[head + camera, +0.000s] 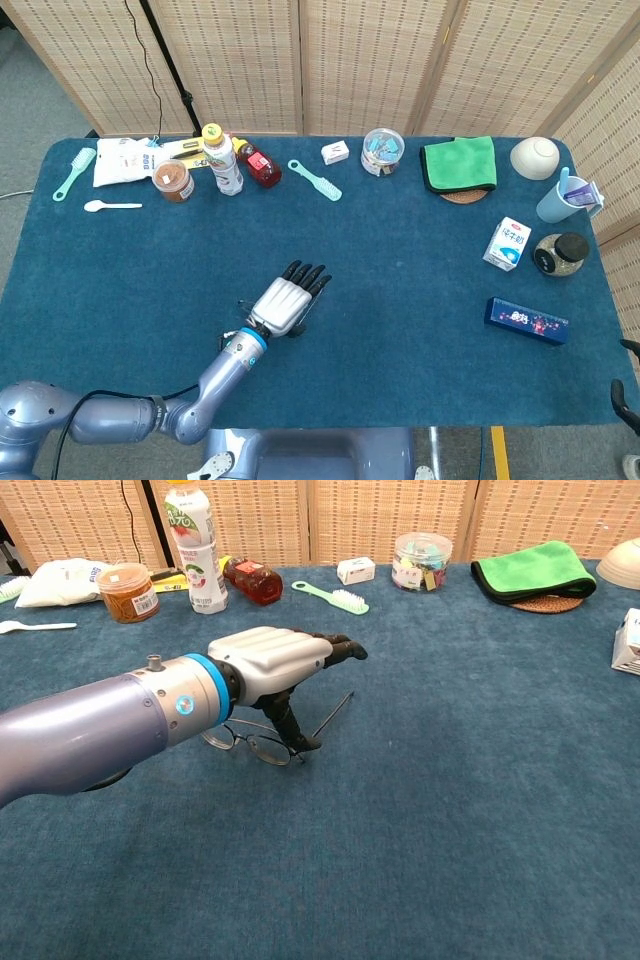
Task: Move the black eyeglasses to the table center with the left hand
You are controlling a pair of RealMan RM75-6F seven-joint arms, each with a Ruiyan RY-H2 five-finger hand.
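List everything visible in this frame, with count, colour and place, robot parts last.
black eyeglasses: 1, thin black frame, table centre-left, under the left hand
brushes: 2, mint, back centre and back left corner
spoon: 1, white, back left
bag: 1, white, back left
bottles: 2, one clear, one red, back left
jar: 1, orange-brown, back left
tub: 1, clear, back centre
cloth: 1, green, back right
bowl: 1, cream, back right
cup: 1, light blue, right edge
carton: 1, white, right
long box: 1, dark blue, right front
left hand: 1, silver and black, over the eyeglasses
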